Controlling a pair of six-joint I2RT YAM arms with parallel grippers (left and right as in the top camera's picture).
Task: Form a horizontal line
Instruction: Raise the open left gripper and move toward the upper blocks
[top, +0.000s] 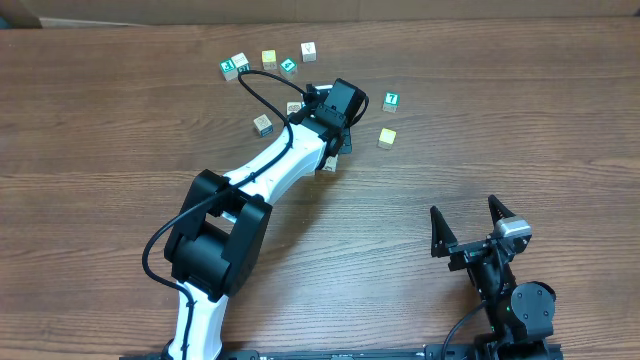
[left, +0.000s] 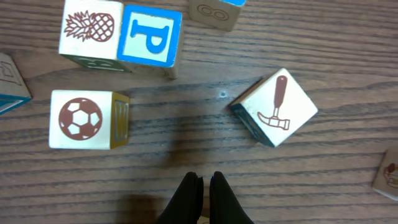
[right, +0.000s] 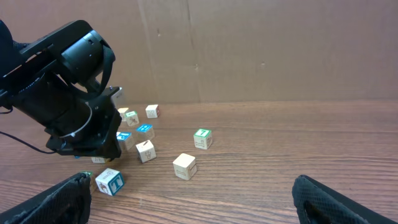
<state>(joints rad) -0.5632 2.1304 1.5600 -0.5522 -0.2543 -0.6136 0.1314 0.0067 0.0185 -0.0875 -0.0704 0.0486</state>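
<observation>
Several picture and letter blocks lie scattered on the far part of the wooden table (top: 120, 130). In the left wrist view I see a soccer-ball block (left: 81, 118), a pineapple block (left: 90, 28) touching a blue P block (left: 151, 37), and a tilted hammer block (left: 277, 106). My left gripper (left: 203, 186) is shut and empty, hovering over bare wood between the soccer-ball and hammer blocks; overhead it is among the blocks (top: 318, 100). My right gripper (top: 467, 222) is open and empty near the front right, far from the blocks (right: 199, 208).
A green-faced block (top: 391, 101) and a yellowish block (top: 387, 137) lie to the right of the left arm. A T block (right: 109, 182) sits under the left arm. More blocks (top: 269, 58) lie at the back. A cardboard wall (right: 261, 50) stands behind.
</observation>
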